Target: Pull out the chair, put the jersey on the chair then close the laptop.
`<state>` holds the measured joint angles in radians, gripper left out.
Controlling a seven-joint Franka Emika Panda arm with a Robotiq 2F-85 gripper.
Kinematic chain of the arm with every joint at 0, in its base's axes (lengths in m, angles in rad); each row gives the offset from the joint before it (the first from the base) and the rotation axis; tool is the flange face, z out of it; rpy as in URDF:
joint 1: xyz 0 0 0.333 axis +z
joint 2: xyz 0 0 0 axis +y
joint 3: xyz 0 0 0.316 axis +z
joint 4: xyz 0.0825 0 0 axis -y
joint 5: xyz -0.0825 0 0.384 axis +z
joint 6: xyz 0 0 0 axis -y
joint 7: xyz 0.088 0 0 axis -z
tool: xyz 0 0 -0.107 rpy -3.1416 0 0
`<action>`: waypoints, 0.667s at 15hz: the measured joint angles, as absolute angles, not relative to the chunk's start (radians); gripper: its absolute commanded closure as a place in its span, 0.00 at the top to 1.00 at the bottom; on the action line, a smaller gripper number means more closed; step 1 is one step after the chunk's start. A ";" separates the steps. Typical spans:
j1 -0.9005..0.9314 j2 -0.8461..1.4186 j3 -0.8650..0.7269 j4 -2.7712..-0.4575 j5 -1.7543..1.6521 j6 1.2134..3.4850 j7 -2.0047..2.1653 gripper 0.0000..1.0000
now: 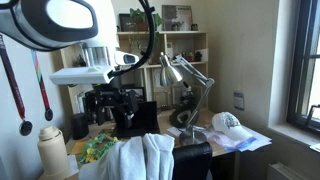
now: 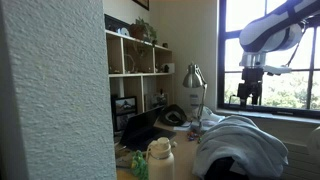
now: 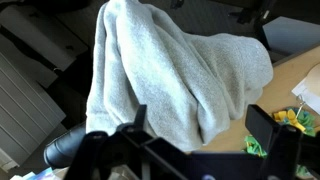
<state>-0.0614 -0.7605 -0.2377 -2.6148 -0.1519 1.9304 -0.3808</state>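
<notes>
The pale grey-white jersey (image 3: 170,70) lies bunched and draped over the black chair's backrest (image 1: 196,158). It also shows in both exterior views (image 1: 150,155) (image 2: 240,145). My gripper (image 3: 203,122) is open and empty, a little above the jersey. It shows in both exterior views (image 1: 115,100) (image 2: 250,92). The small black laptop (image 1: 147,118) stands open on the desk behind the jersey, its dark screen upright (image 2: 142,128). Dark chair parts (image 3: 62,148) show below the cloth in the wrist view.
A silver desk lamp (image 1: 185,70) (image 2: 193,75) and a white baseball cap (image 1: 228,123) stand on the desk. A pale bottle (image 2: 160,160) and green clutter (image 1: 98,148) sit near the front. Shelves (image 1: 180,45) line the back wall and a window (image 1: 300,60) is at the side.
</notes>
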 measured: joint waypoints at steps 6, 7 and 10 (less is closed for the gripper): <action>-0.066 -0.738 -0.230 -2.615 -0.152 1.983 -0.296 1.00; -0.072 -0.720 -0.224 -2.614 -0.152 2.024 -0.250 1.00; -0.104 -0.628 -0.197 -2.613 -0.152 2.179 -0.103 1.00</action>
